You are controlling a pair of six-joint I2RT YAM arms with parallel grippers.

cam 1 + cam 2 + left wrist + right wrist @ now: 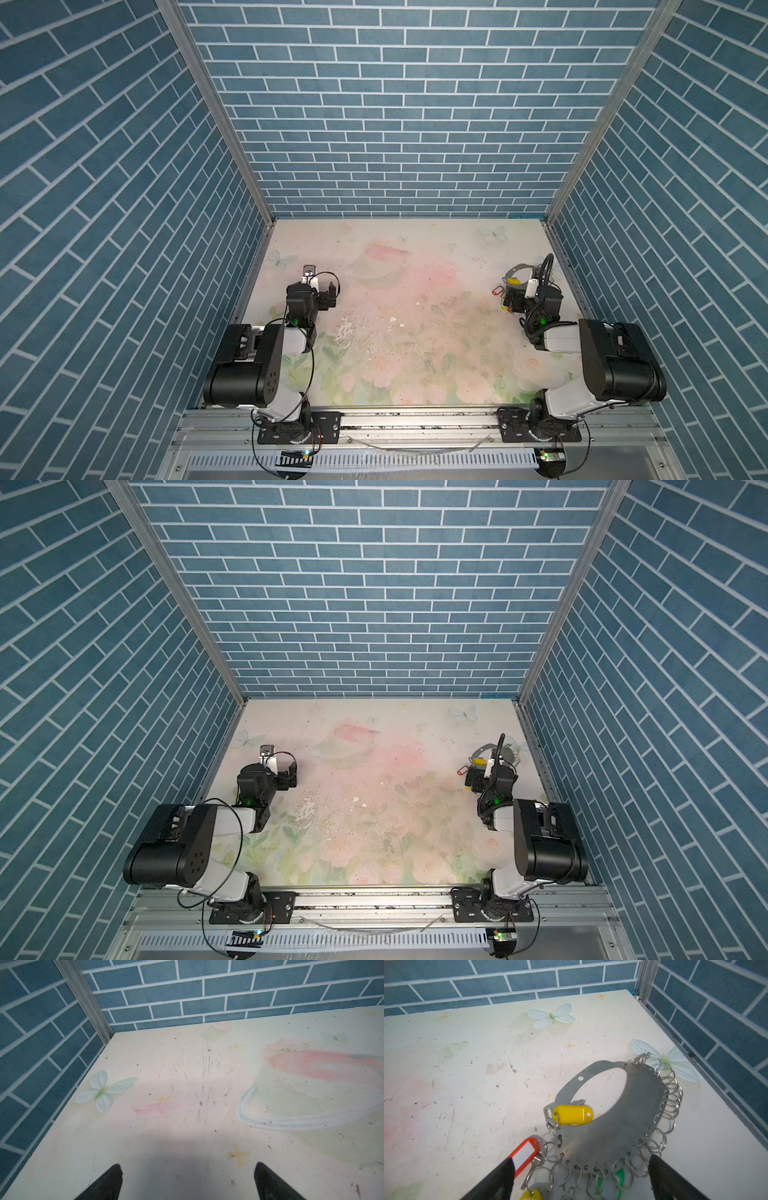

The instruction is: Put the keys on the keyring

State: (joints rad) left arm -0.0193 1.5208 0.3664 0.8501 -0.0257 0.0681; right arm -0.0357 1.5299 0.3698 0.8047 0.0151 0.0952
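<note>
Soft, even light is filling the scene; a faint shadow (176, 1151) is lying on the table (145, 1053), and brick walls (415, 104) are bending slightly at edges.

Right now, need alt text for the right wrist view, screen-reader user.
A flat grey metal keyring, edged with small split rings, lies on a pale floral table near a blue brick-pattern corner. A yellow tag lies on it, a red tag at its edge. The right gripper is open, holding nothing.
</note>
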